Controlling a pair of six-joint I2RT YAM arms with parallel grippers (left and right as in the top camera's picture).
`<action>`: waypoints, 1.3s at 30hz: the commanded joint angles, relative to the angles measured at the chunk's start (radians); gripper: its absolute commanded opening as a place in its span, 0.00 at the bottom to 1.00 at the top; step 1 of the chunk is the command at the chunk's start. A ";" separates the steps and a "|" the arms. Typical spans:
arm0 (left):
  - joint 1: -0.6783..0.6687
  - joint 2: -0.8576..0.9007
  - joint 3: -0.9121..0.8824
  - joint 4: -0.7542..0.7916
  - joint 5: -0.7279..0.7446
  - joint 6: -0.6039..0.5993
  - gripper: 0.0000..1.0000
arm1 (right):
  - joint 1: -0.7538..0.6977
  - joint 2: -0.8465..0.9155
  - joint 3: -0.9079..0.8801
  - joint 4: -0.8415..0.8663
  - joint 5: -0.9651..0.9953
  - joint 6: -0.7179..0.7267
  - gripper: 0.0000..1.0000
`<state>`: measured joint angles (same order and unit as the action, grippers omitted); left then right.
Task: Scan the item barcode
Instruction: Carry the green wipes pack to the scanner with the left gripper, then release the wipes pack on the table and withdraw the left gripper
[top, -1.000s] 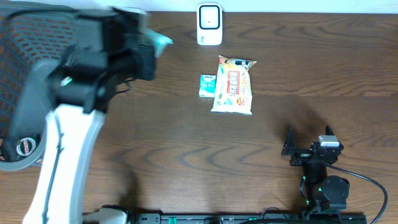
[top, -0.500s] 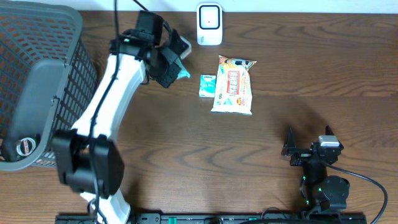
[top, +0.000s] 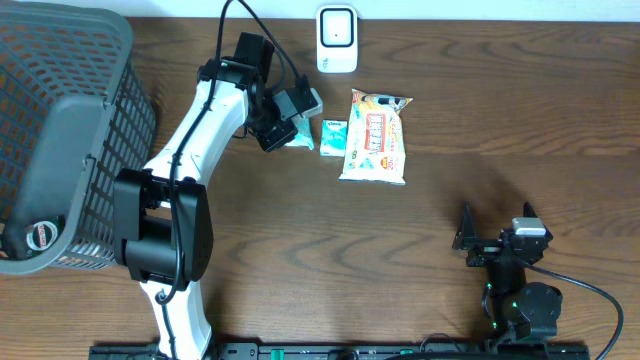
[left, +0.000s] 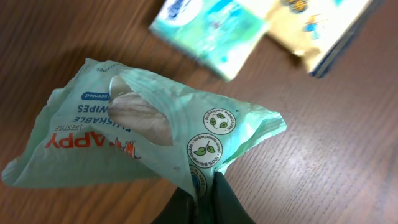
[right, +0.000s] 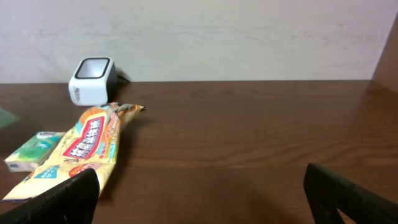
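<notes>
**Wipes pack pinched by the left gripper, short of the scanner**

A pale green wipes pack (left: 149, 134) is held by one crimped corner between the pressed-together fingers of the left gripper (left: 204, 190). In the left wrist view the pack is seen hanging crumpled, with red lettering and round green leaf seals on its face; no barcode can be made out on the side shown. From overhead, the pack is placed just left of a small teal tissue pack (top: 332, 137), which lies beside a yellow snack bag (top: 375, 137) on the wooden table (top: 420, 250). The white scanner (top: 337, 40) stands at the far edge, up and to the right of the held pack and apart from it. Whether the pack touches the table cannot be told. A dark mesh basket (top: 120, 110) is set at the left side, well apart from the goods. The right gripper (top: 497, 215) is seen low on the right, its fingers spread wide and nothing between them.
</notes>
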<state>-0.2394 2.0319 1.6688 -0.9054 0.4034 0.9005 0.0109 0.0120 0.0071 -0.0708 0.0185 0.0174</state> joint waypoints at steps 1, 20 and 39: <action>-0.005 0.003 0.010 0.003 0.095 0.116 0.07 | -0.010 -0.003 -0.002 -0.004 -0.002 -0.007 0.99; -0.003 0.064 0.012 0.087 0.090 0.090 0.98 | -0.010 -0.003 -0.002 -0.004 -0.002 -0.007 0.99; 0.116 -0.412 0.056 0.169 0.081 -0.359 0.98 | -0.010 -0.003 -0.002 -0.004 -0.002 -0.007 0.99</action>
<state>-0.1574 1.7084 1.6989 -0.7040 0.4885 0.6373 0.0109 0.0120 0.0071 -0.0704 0.0185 0.0174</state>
